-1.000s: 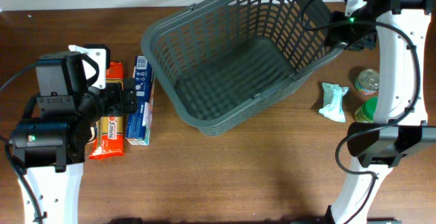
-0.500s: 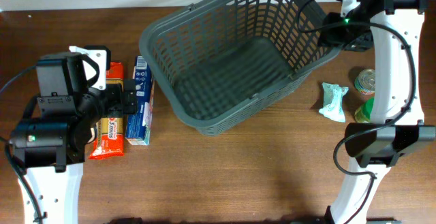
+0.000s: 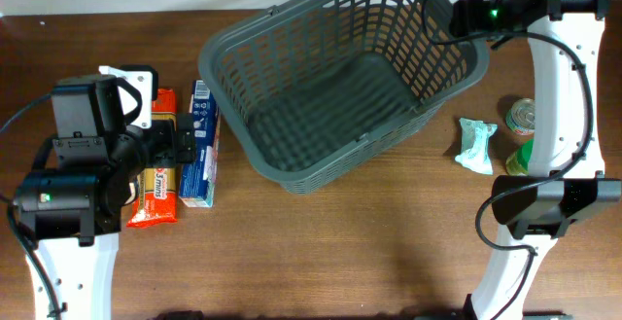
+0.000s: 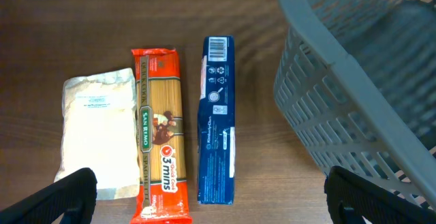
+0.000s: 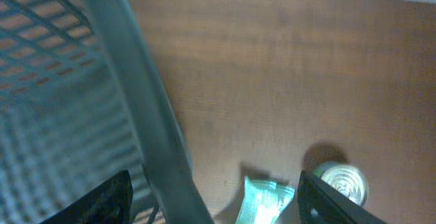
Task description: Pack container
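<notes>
- Lower left: my left pincer (image 4: pixel 211 195) hangs where it was, fingers spread wide and holding nothing, over the pasta packet (image 4: pixel 158 135) and blue box (image 4: pixel 218 135) on the worktop; neither has been picked up.
- Centre: the container (image 3: pixel 292 53) has barely shifted and has nothing in it; I judge packing has not begun.
- Upper right, the change: my right pincer (image 5: pixel 218 197) has drawn back from the container's right-hand rim toward the frame's top edge; I read that as positioning not finished, so loading can't start yet.
- That pincer gapes wide; the rim runs between its fingers in the blurred wrist view, contact unclear; it grips nothing.
</notes>
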